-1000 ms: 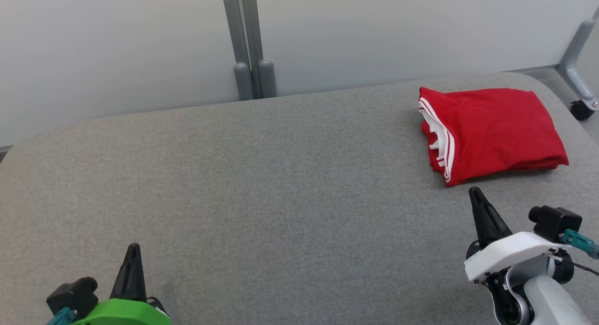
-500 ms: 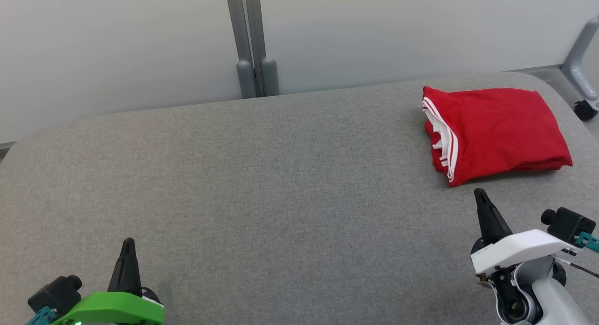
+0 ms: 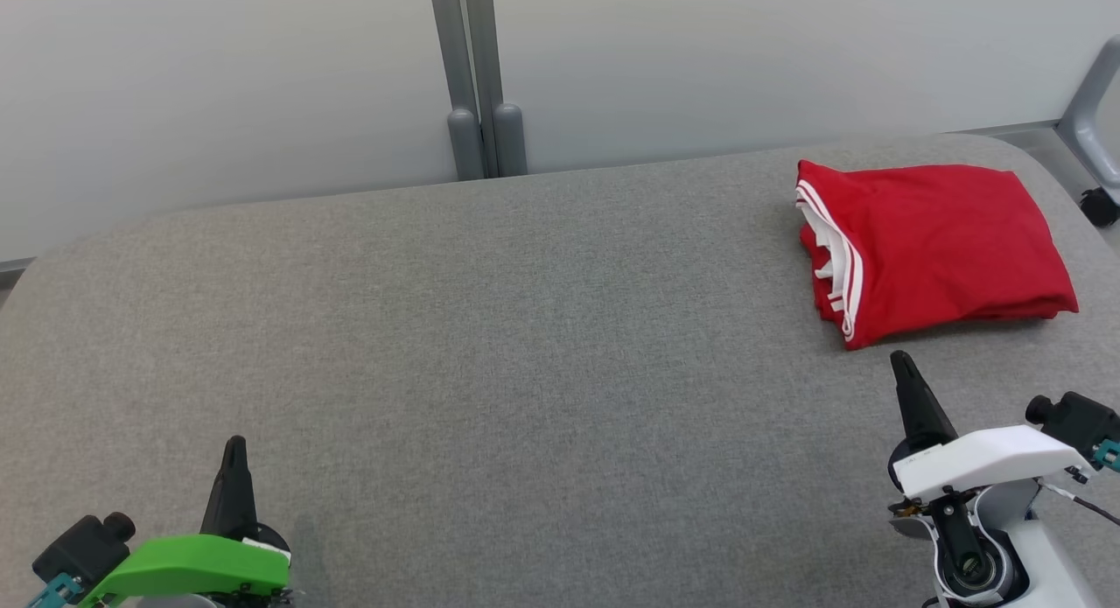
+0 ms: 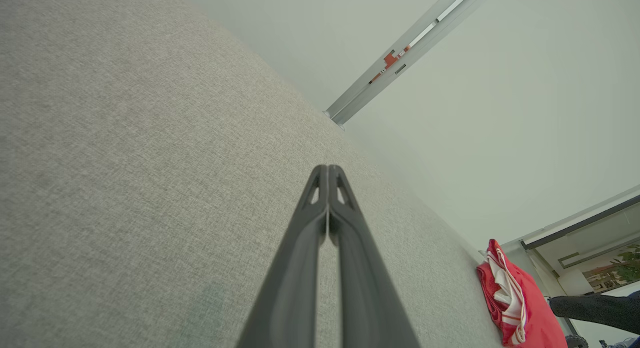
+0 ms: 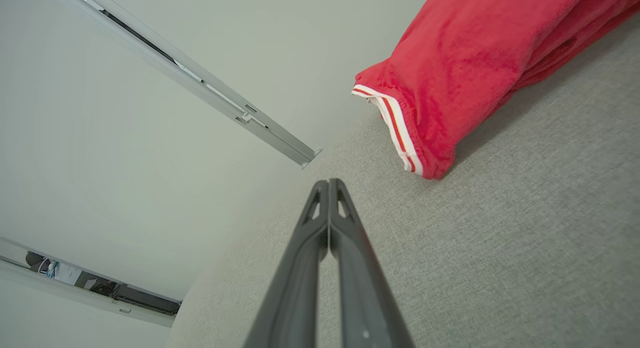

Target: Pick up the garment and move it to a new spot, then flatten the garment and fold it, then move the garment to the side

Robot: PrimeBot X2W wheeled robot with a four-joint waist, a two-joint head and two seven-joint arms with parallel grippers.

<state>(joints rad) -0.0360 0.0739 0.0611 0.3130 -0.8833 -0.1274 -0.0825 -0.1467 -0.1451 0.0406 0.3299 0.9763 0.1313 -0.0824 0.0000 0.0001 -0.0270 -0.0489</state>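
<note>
The garment [image 3: 941,245] is red with white striped trim and lies folded at the far right of the grey table [image 3: 525,328]. It also appears at the upper right of the right wrist view [image 5: 475,52] and at the lower right of the left wrist view [image 4: 515,303]. My right gripper [image 3: 901,363] is shut and empty, just short of the garment's near edge, its fingertips pressed together [image 5: 329,184]. Near the table's front left, my left gripper [image 3: 234,446] is shut and empty too, fingers together [image 4: 328,168].
A pale partition wall with a grey post [image 3: 477,74] runs behind the table. A grey frame leg with a caster [image 3: 1094,136] stands past the table's right end. My right gripper's dark fingers show beside the garment in the left wrist view.
The head view has shifted slightly, so the scene sits a little further right. Both grippers have stayed nearly where they were. The garment has not moved.
</note>
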